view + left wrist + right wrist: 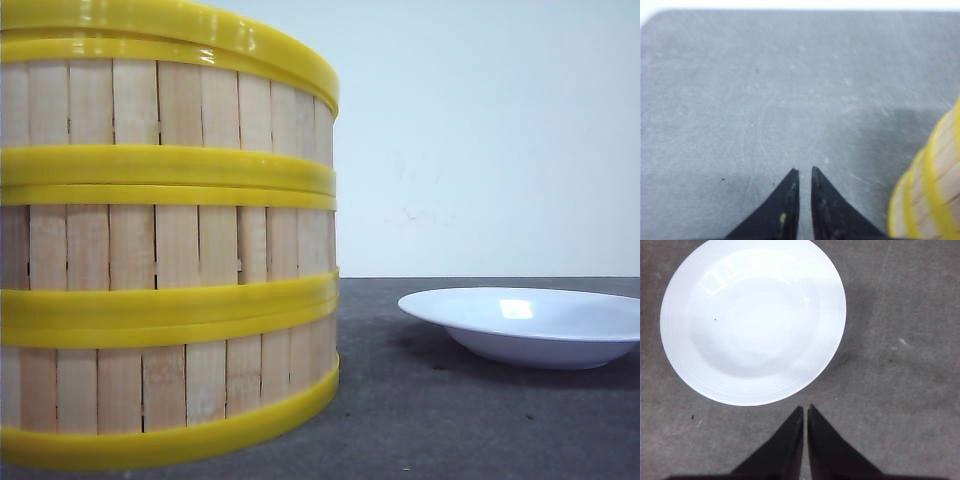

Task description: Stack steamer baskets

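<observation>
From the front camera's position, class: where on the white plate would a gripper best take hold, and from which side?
Grip the white plate by its thin flared rim, probably from above, one finger inside and one outside. The rim overhangs the narrower base, and the plate sits level and empty on the table. The right gripper is nearest.

Three steamer baskets point(165, 250) stand as one stack, each with slatted wood walls and yellow rims. There is one white plate point(530, 325) on the one grey worktop point(480, 430). Two grippers show, one left gripper point(804, 171) and one right gripper point(805, 408).
</observation>
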`<state>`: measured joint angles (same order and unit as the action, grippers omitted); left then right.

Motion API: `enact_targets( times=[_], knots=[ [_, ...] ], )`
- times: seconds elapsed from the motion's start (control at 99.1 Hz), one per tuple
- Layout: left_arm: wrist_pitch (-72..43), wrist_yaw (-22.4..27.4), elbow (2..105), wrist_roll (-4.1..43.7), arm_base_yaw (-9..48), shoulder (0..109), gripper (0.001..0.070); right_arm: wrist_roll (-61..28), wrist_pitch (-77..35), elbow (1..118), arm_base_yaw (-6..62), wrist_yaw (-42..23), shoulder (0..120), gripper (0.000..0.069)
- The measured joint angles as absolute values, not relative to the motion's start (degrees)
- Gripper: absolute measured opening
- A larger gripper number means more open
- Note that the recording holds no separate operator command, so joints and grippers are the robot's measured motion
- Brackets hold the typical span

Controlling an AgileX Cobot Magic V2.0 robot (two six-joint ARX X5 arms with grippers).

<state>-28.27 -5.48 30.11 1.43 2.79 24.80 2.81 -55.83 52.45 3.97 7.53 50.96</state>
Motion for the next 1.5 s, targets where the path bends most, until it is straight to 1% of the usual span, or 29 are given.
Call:
enact_targets(
  times=[0.121, 0.212, 0.403, 0.454, 0.565, 0.666, 1.503],
  knots=[
    [-23.0, -5.5, 19.2, 3.0, 2.8, 16.9, 0.0015, 2.8, -55.8, 52.4, 4.0, 7.5, 51.0, 0.0010],
    [-20.1, -5.5, 12.8, 4.2, 2.8, 11.7, 0.0015, 2.8, -55.8, 52.4, 4.0, 7.5, 51.0, 0.0010],
    [-19.1, -5.5, 5.9, 5.0, 2.8, 2.0, 0.0015, 2.8, -55.8, 52.4, 4.0, 7.5, 51.0, 0.0010],
    [-18.8, -5.5, 5.0, 5.2, 2.8, 0.2, 0.0015, 2.8, -55.8, 52.4, 4.0, 7.5, 51.0, 0.0010],
    [-14.6, -5.5, 3.4, 5.2, 2.7, 0.4, 0.0015, 2.8, -55.8, 52.4, 4.0, 7.5, 50.9, 0.0010],
    [-10.5, -3.4, 1.9, 5.1, 2.7, 0.2, 0.0015, 2.8, -55.6, 52.4, 4.0, 7.5, 50.8, 0.0010],
    [-10.5, -2.9, 1.9, 4.9, 2.7, 0.3, 0.0015, 2.8, -54.0, 52.2, 4.0, 7.4, 50.8, 0.0009]
  ],
)
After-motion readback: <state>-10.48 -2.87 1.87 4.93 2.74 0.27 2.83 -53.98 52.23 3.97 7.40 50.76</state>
